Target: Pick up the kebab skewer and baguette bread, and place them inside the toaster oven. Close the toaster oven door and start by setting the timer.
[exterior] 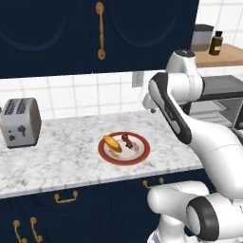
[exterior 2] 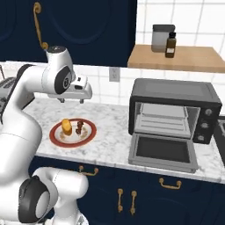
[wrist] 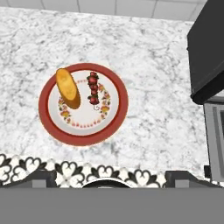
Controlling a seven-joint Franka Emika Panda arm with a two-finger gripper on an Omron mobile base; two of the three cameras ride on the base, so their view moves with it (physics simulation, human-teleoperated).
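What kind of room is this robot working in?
A rendered kitchen, most likely: white marble countertop over navy cabinets, a dark grey toaster oven with its glass door dropped open, and a silver two-slot toaster.

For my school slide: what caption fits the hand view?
Bread and kebab skewer lie side by side on a red-rimmed plate on the marble counter.
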